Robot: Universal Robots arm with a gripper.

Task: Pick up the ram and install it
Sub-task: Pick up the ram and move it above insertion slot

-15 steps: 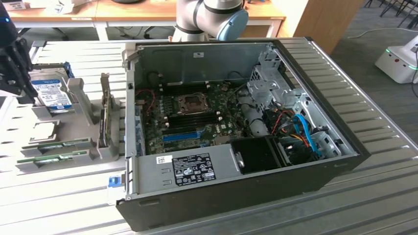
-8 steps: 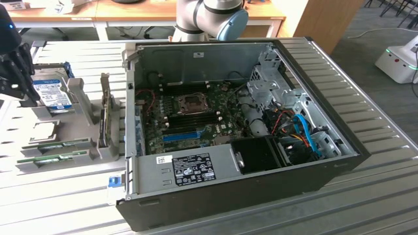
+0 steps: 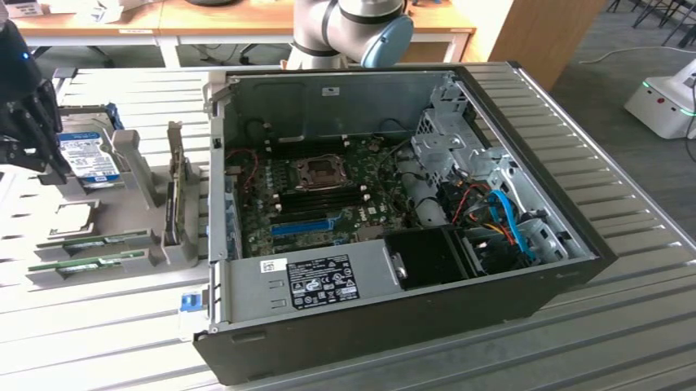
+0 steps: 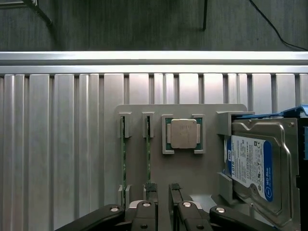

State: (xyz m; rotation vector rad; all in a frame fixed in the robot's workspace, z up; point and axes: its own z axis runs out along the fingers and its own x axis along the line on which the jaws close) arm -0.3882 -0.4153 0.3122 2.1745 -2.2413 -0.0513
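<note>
The gripper (image 4: 162,188) hangs over the tray (image 4: 211,120), fingers a modest gap apart and clasping nothing; the ram (image 4: 148,154) stands on edge in a tray slot close by one fingertip, between its twin (image 4: 123,154) and the tray's CPU (image 4: 184,134); it shows edge-on as a long, thin green board; it is likely light and stiff but brittle; best pinched across its flat faces near mid-length, squarely, so it lifts straight from the slot.
</note>
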